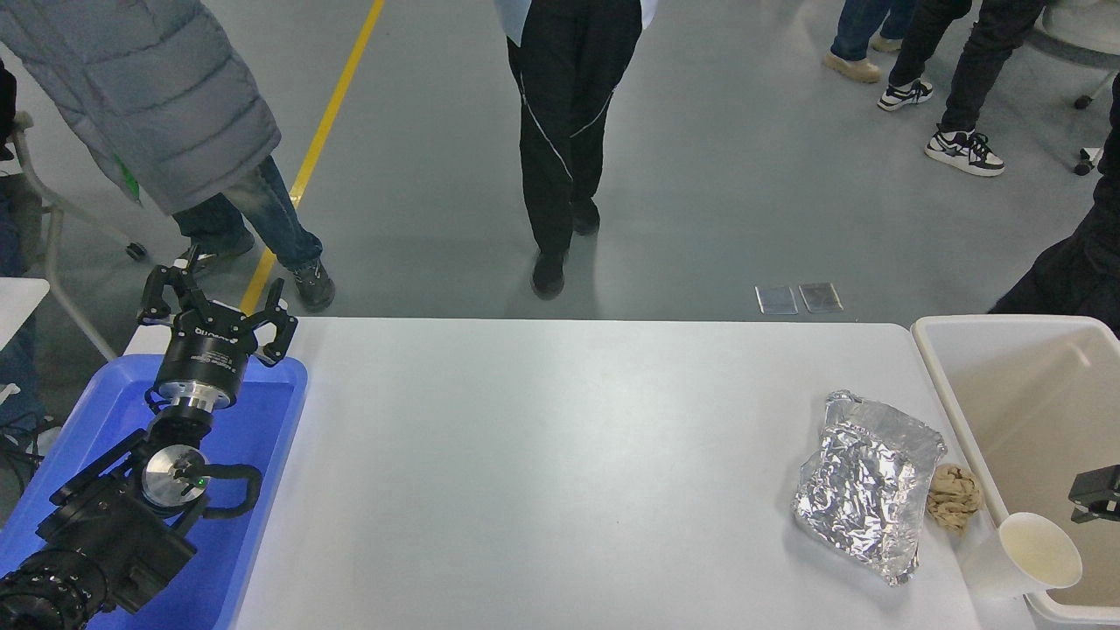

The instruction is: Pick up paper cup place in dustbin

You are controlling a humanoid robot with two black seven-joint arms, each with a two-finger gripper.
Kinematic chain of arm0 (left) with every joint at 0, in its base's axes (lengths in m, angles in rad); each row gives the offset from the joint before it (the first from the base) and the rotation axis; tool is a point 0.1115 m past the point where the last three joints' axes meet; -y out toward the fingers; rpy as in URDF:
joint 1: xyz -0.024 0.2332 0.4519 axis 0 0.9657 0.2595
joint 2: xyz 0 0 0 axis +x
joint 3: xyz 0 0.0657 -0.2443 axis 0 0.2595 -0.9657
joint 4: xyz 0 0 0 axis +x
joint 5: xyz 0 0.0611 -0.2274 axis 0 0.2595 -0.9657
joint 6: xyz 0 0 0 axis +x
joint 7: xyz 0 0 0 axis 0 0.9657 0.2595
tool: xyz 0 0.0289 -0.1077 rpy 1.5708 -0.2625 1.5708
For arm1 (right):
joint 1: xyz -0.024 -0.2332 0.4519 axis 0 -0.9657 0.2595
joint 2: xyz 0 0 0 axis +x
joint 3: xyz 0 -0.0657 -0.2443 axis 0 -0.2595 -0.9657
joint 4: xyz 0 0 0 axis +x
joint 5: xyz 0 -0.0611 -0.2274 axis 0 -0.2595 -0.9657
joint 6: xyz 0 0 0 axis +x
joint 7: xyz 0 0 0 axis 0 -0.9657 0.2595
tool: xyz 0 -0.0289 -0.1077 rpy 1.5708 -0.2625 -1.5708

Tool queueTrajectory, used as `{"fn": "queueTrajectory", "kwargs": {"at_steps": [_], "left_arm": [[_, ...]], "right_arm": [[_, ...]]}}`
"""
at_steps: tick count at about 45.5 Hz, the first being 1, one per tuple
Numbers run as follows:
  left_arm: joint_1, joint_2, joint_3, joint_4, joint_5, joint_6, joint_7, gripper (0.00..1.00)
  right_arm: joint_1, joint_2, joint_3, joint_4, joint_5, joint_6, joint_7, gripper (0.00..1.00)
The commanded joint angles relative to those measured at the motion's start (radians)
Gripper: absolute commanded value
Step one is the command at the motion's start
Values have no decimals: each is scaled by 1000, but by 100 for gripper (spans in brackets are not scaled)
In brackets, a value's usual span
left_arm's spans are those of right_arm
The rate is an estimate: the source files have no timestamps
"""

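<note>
— Where is the cup (1024,553) sitting?

— It is lying tipped at the bench's (560,472) near right corner, its open mouth facing up and to the right, touching or overlapping the rim of the bin (949,385). Whether it is leaning on that rim cannot be told. It is resting outside the bin, not in it.

— What is lying next to it?

— A tan paper wad (954,497) is sitting just beyond the cup, against the bin's left wall, and a crinkled foil bag (866,486) is lying just left of the wad, touching it or nearly so.

— And the right tool (1098,494)?

— Only a small black piece of it is showing at the right edge, over the bin and just above and right of the cup, apart from it. Whether its fingers are spread or closed cannot be told.

— The left tool (214,311)?

— It is hanging over the far end of a blue tray (262,490) at the bench's left, fingers spread, gripping nothing.

— Anyone beyond the bench?

— People are standing on the grey floor (700,175): one in a grey padded coat (149,96) at the left, one in black trousers (560,105) at centre.
</note>
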Motion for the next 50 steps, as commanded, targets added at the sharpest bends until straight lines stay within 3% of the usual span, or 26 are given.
{"fn": "queueTrajectory", "kwargs": {"at_steps": [1, 32, 39, 50], "left_arm": [[0, 0, -1, 0, 0, -1, 0, 98], [0, 0, -1, 0, 0, -1, 0, 98], [0, -1, -1, 0, 0, -1, 0, 98], [0, -1, -1, 0, 0, -1, 0, 98]], "right_arm": [[-45, 5, 39, -2, -3, -20, 0, 100], [-209, 26, 168, -77, -3, -25, -2, 94], [-257, 60, 194, -109, -1, -25, -2, 76], [-286, 63, 211, -146, 3, -25, -2, 76]]}}
